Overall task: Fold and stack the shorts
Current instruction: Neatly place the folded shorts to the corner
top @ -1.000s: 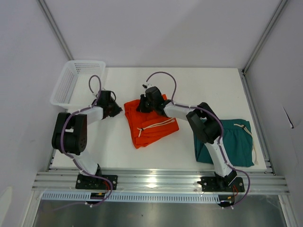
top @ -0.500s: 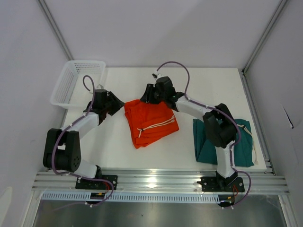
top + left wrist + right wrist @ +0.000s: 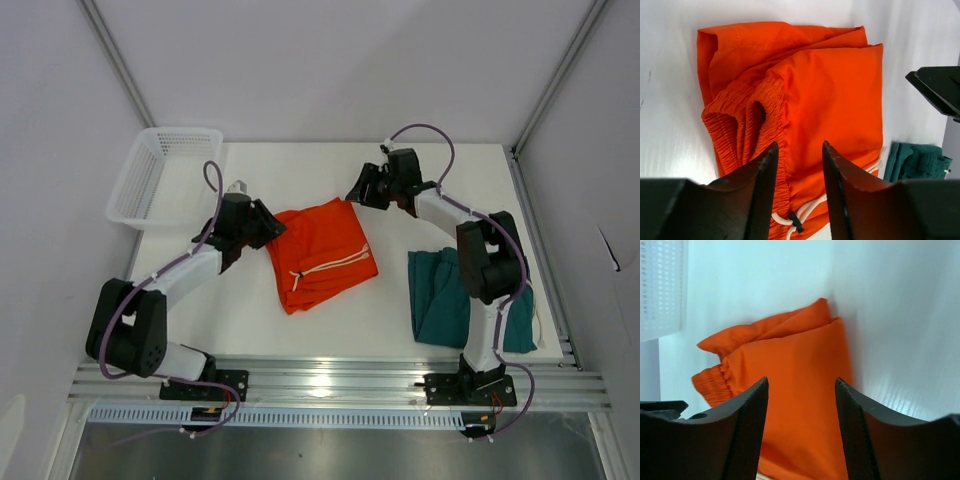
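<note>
The orange shorts (image 3: 320, 252) lie folded on the white table, white drawstring (image 3: 337, 264) on top. My left gripper (image 3: 268, 226) hovers at their left edge, open; in the left wrist view its fingers (image 3: 800, 145) frame the elastic waistband (image 3: 762, 112) and hold nothing. My right gripper (image 3: 358, 190) is open just beyond the shorts' far right corner, with the orange fabric (image 3: 795, 355) in front of its empty jaws (image 3: 801, 381). The dark teal shorts (image 3: 445, 300) lie at the right, partly hidden under the right arm.
A white mesh basket (image 3: 160, 170) stands at the table's far left corner. The table's metal front rail (image 3: 330, 380) carries both arm bases. Grey walls and frame posts close in the sides.
My right gripper opened, let go of the orange shorts and drew back to the right. My left gripper moved right to the shorts' left edge. The orange shorts now lie flatter.
</note>
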Robot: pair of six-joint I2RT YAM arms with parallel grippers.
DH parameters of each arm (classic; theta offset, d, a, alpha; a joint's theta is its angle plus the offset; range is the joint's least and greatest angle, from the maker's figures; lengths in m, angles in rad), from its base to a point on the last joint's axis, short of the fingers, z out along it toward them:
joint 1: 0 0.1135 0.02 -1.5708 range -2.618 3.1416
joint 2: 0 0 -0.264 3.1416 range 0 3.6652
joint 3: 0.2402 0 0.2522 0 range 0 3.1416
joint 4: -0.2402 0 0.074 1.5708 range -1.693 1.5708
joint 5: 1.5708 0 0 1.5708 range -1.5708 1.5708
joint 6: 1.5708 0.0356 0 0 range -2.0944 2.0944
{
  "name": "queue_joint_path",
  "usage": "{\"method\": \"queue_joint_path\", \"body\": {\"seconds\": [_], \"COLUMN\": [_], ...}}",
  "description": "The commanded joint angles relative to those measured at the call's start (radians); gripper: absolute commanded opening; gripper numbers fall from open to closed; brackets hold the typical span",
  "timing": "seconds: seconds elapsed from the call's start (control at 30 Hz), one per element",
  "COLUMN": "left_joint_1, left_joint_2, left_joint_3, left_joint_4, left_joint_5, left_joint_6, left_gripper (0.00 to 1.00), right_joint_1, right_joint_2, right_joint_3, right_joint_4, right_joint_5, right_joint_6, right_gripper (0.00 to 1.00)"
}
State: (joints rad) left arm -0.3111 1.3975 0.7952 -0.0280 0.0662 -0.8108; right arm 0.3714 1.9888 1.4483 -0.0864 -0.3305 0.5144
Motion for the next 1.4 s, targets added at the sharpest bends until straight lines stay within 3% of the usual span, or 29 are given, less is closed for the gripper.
{"method": "queue_joint_path", "body": {"seconds": [0.0,0.13,0.37,0.47,0.67,0.87,1.1,1.23,1.37], "left_joint_1": [-0.006,-0.006,0.020,0.064,0.078,0.078,0.079,0.079,0.076], "left_joint_2": [0.063,0.184,0.349,0.389,0.425,0.426,0.452,0.472,0.497], "left_joint_3": [0.062,0.111,0.110,0.052,0.052,0.152,0.223,0.257,0.300], "left_joint_4": [0.023,0.023,0.065,0.157,0.178,0.087,0.036,-0.013,-0.024], "left_joint_5": [0.027,0.040,0.017,0.050,0.061,0.017,-0.016,-0.006,0.017], "left_joint_6": [0.013,0.019,0.021,0.007,0.041,0.119,0.165,0.200,0.257], "left_gripper": [0.42,0.34,0.27,0.26,0.22,0.22,0.23,0.23,0.23], "right_joint_1": [-0.008,-0.029,-0.051,-0.066,-0.080,-0.083,-0.077,-0.062,0.026], "right_joint_2": [0.057,0.134,0.242,0.265,0.338,0.369,0.300,0.168,-0.030], "right_joint_3": [0.047,0.107,0.150,0.155,0.210,0.199,0.084,-0.077,-0.363], "right_joint_4": [-0.013,-0.009,0.053,0.091,0.140,0.226,0.297,0.289,0.249], "right_joint_5": [-0.080,-0.126,-0.203,-0.226,-0.312,-0.381,-0.378,-0.312,-0.162], "right_joint_6": [-0.031,-0.022,0.024,0.049,0.096,0.165,0.193,0.165,0.122], "right_gripper": [0.57,0.58,0.59,0.62,0.62,0.50,0.05,0.01,0.00]}}
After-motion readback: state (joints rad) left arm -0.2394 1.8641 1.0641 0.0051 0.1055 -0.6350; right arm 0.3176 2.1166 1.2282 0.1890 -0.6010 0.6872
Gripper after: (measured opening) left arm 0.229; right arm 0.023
